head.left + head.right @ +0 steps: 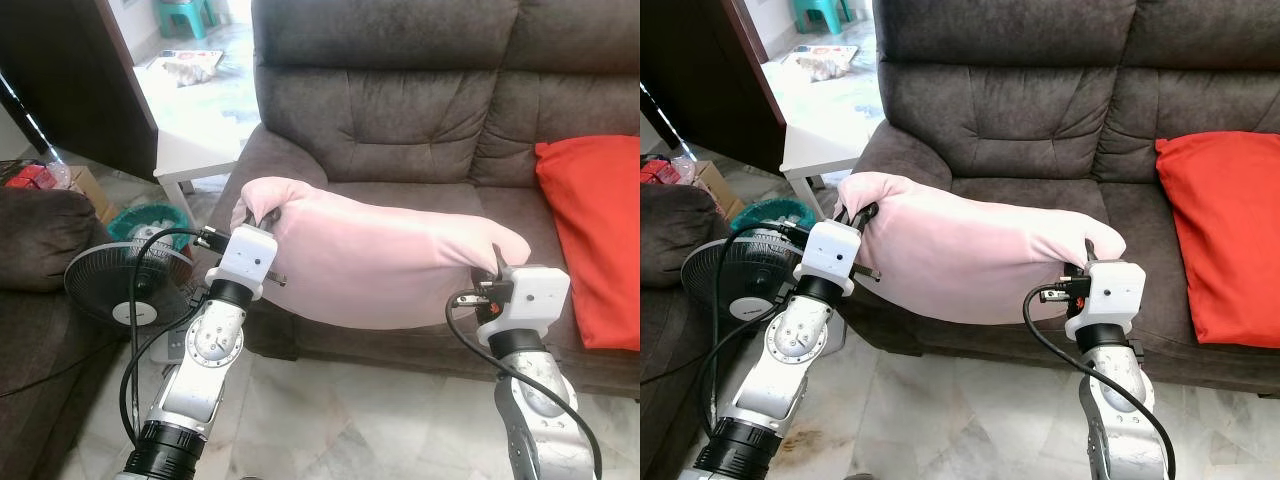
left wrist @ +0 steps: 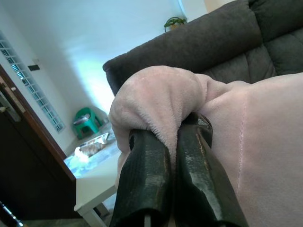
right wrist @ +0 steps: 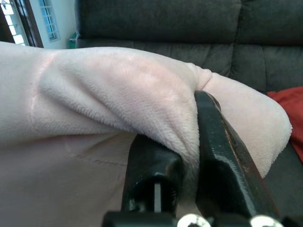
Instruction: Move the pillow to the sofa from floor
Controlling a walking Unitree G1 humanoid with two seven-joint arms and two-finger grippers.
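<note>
Pillow point(image 1: 380, 260), pink, hangs mid-frame before the sofa point(image 1: 400, 110) seat edge, pinched at both ends: left gripper point(image 1: 262, 218) and right gripper point(image 1: 497, 262) each clamp a fold (wrist views show fingers point(image 2: 194, 179) biting plush). Red cushion point(image 1: 595, 240) fills the right; fan point(image 1: 125, 285) and white table point(image 1: 195, 150) stand lower left.

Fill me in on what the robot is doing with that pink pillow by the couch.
The robot holds the pink pillow up off the floor between both arms, in front of the dark sofa. The left end effector is pinched shut on one end of it and the right end effector on the other. The pillow hangs level with the front of the seat cushion and is not yet released. A red pillow already leans on the sofa to the robot's right.
</note>
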